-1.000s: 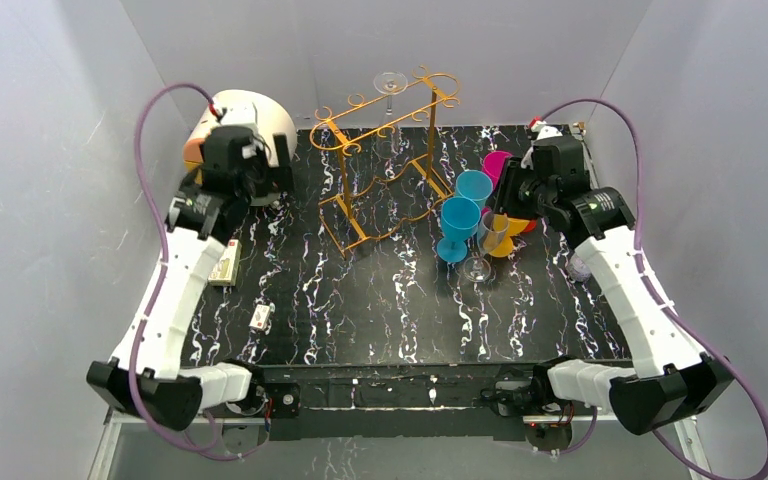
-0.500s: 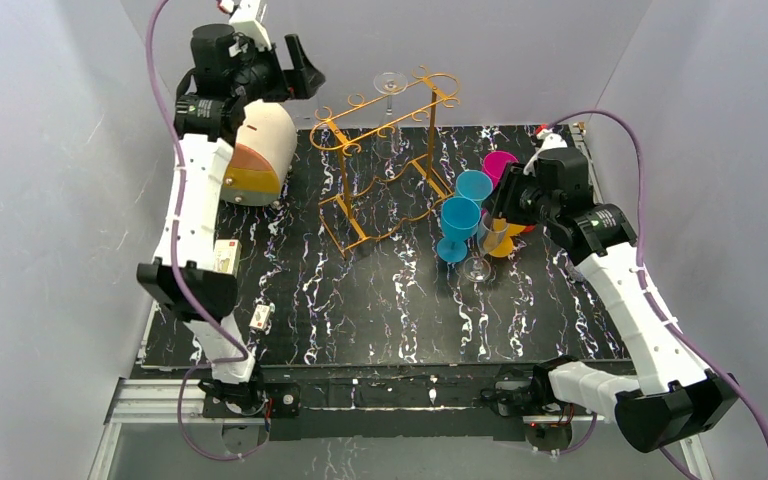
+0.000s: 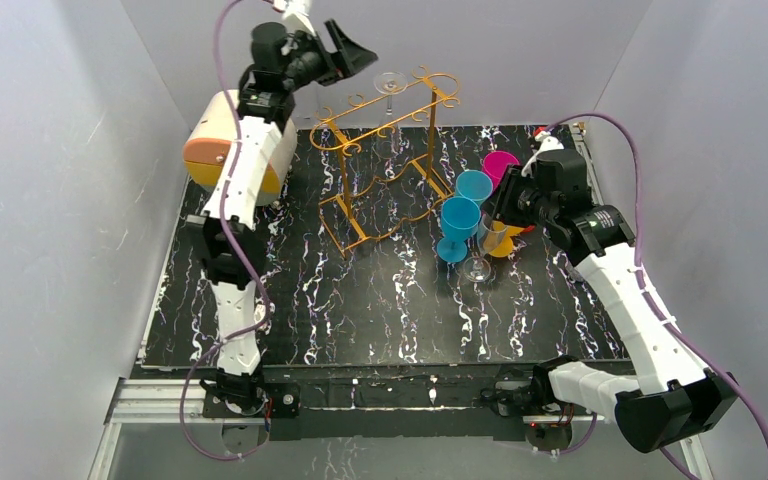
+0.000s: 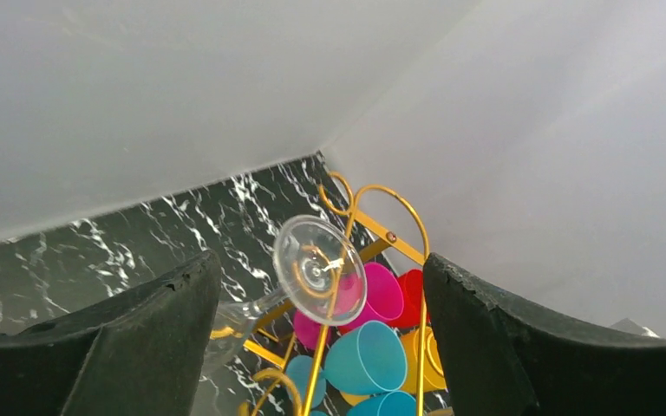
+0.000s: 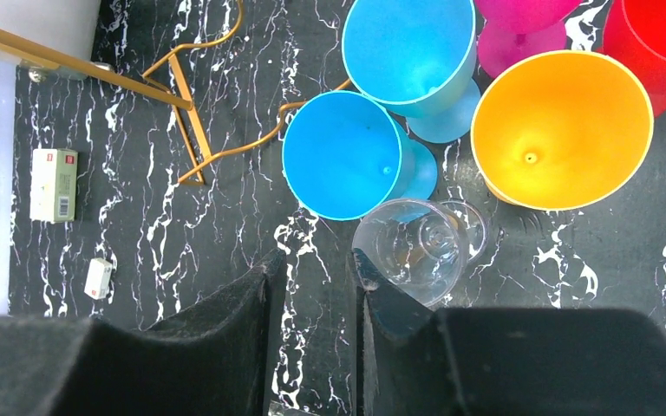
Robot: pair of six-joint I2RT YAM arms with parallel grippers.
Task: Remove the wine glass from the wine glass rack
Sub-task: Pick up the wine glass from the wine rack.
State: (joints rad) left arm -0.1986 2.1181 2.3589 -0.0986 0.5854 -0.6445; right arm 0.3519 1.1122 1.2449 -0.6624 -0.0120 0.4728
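Observation:
A clear wine glass (image 3: 390, 82) hangs upside down from the top rails of the golden wire wine glass rack (image 3: 385, 175) at the back of the table. My left gripper (image 3: 363, 57) is raised high, just left of the glass's foot, and open. In the left wrist view the round foot (image 4: 319, 270) sits between the two black fingers (image 4: 143, 338) without touching either, and the bowl (image 4: 225, 334) hangs below the rail (image 4: 416, 251). My right gripper (image 5: 316, 260) hovers over the cups with a narrow empty gap between its jaws.
A second clear glass (image 5: 416, 247) stands on the table just right of my right fingers. Blue (image 3: 460, 222), magenta (image 3: 498, 165) and orange (image 5: 562, 130) cups crowd beside it. A round cream-and-orange drawer box (image 3: 225, 150) sits back left. A small box (image 5: 54, 184) lies on the black marbled table (image 3: 380, 310).
My left arm has risen from beside the drawer box and swung right, bringing its open gripper up to the hanging glass's foot. The right arm has barely moved.

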